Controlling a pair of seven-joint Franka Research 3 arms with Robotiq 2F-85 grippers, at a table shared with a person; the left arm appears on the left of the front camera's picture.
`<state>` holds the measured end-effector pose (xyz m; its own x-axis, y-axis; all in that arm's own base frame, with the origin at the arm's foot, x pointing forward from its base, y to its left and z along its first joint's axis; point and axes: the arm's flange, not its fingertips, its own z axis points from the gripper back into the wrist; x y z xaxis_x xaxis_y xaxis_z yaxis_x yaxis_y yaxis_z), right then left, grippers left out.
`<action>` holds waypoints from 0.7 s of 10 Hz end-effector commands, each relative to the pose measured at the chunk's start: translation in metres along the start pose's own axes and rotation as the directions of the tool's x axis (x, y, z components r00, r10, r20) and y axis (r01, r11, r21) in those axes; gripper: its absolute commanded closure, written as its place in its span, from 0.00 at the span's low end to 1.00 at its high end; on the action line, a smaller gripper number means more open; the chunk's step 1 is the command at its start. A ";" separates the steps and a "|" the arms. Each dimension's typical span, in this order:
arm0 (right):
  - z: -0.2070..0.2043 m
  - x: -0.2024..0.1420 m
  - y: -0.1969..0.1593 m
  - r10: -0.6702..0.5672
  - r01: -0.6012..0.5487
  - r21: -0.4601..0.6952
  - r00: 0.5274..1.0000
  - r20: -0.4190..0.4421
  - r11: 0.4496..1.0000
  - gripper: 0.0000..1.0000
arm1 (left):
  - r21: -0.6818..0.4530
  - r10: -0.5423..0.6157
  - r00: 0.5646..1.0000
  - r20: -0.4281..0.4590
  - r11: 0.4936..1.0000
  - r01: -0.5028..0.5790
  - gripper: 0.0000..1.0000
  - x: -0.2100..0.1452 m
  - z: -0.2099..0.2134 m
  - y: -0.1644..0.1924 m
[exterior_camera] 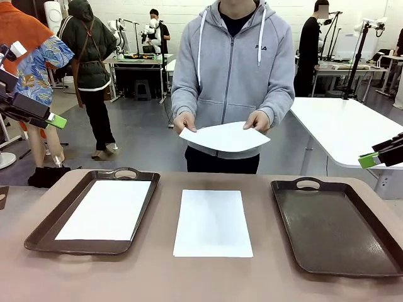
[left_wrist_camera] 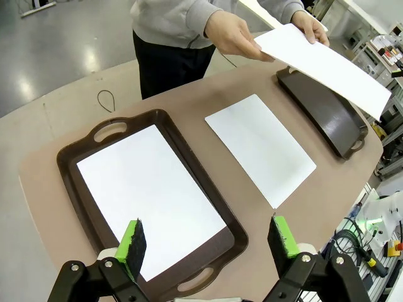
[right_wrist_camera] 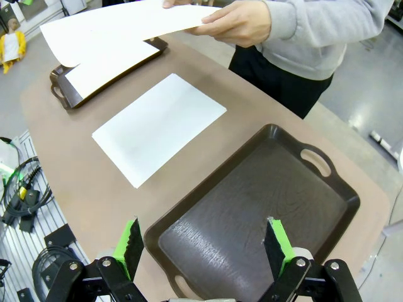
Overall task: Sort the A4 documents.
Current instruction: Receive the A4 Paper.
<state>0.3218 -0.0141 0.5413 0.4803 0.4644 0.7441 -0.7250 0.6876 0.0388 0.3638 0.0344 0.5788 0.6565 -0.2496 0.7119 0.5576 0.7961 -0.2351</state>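
Observation:
One white A4 sheet point(exterior_camera: 110, 209) lies in the left dark brown tray point(exterior_camera: 44, 226). A second sheet point(exterior_camera: 213, 223) lies flat on the table between the trays. The person at the far side holds a third sheet point(exterior_camera: 225, 136) in both hands above the table's far edge. The right tray point(exterior_camera: 334, 229) holds nothing. My left gripper point(left_wrist_camera: 208, 242) hovers open high over the left tray's near end, its green pad point(exterior_camera: 56, 121) at the picture's left edge. High above the bare right tray point(right_wrist_camera: 252, 214), my right gripper point(right_wrist_camera: 204, 246) hangs open, its pad point(exterior_camera: 368, 160) at the right edge.
The brown table point(exterior_camera: 201, 283) carries both trays and the loose sheet. A white table point(exterior_camera: 352, 129) stands behind on the right. Other people and benches stand farther back in the room.

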 end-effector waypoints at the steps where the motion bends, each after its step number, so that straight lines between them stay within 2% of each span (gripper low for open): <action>1: -0.002 -0.001 -0.001 -0.003 0.003 0.012 1.000 0.006 1.000 0.00 | 0.003 -0.005 1.000 0.001 1.000 0.005 0.00 0.000 0.000 -0.001; 7: -0.002 -0.001 -0.001 -0.003 0.003 0.012 1.000 0.006 1.000 0.00 | 0.003 -0.005 1.000 0.001 1.000 0.005 0.00 0.000 0.000 -0.001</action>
<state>0.3218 -0.0141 0.5413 0.4803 0.4644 0.7441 -0.7250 0.6876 0.0388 0.3638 0.0344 0.5788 0.6565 -0.2496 0.7119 0.5576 0.7961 -0.2351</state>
